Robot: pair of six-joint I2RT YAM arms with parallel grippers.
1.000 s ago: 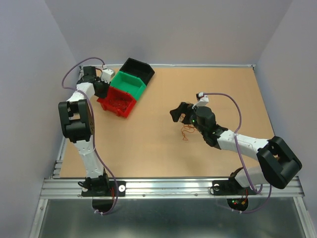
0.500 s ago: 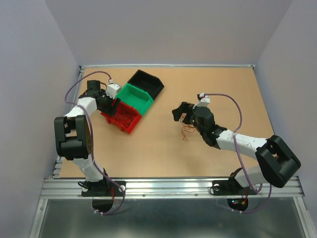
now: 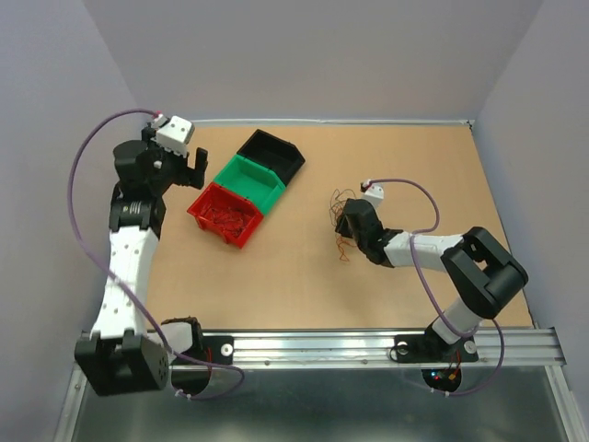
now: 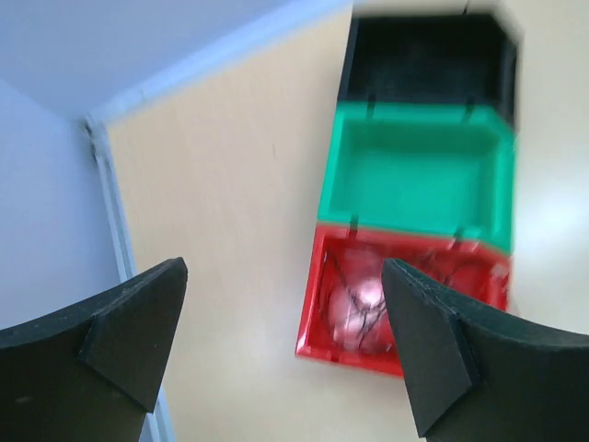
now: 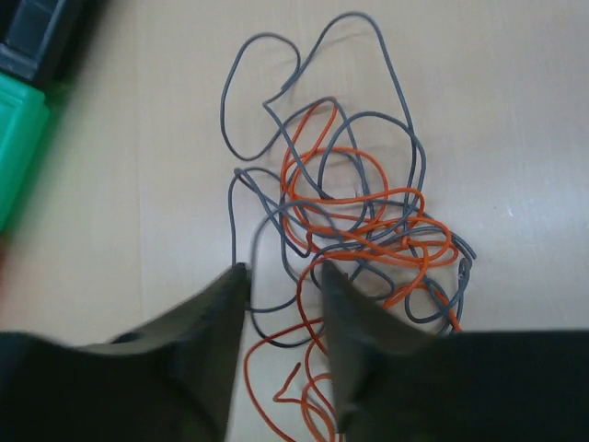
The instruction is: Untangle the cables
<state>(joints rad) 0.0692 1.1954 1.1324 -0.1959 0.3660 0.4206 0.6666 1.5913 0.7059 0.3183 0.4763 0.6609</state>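
The cables (image 5: 359, 221) are a loose tangle of thin orange and grey wires lying on the table, seen in the top view right of centre (image 3: 342, 244). My right gripper (image 5: 279, 269) is low over the near edge of the tangle, its jaws a narrow gap apart. A grey and an orange strand run through that gap, and neither finger is pressing on them. More thin curly wires lie inside the red bin (image 4: 368, 308). My left gripper (image 4: 281, 267) hangs wide open above the table beside the red bin, with nothing between its fingers; the top view shows it raised at the far left (image 3: 189, 170).
Three small bins stand in a diagonal row at the back left: red (image 3: 241, 238), green (image 3: 250, 175) and black (image 3: 273, 150). The left wall and the table's left rail (image 4: 115, 212) run close to the left arm. The right arm (image 3: 419, 247) lies low across the table.
My left gripper has opened and lifted up and back from the red bin. My right gripper has dropped onto the tangle and its jaws have narrowed around some strands.
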